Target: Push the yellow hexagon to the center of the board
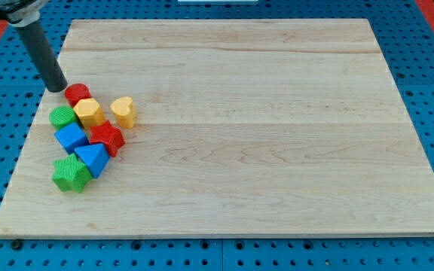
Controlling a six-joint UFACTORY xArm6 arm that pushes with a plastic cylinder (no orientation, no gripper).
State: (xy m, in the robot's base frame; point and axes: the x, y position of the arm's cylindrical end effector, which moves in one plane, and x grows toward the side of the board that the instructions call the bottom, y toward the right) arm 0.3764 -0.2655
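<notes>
My tip stands at the board's left edge near the view's top, just left of the red block; being a bare rod, it holds nothing. The yellow hexagon lies just below the red block, well left of the board's centre. A yellow heart sits to its right. Green, blue, red star, blue triangular and green blocks cluster below.

No lettering, labels, brand marks or numbers can be read anywhere on the wooden board or the coloured blocks.
</notes>
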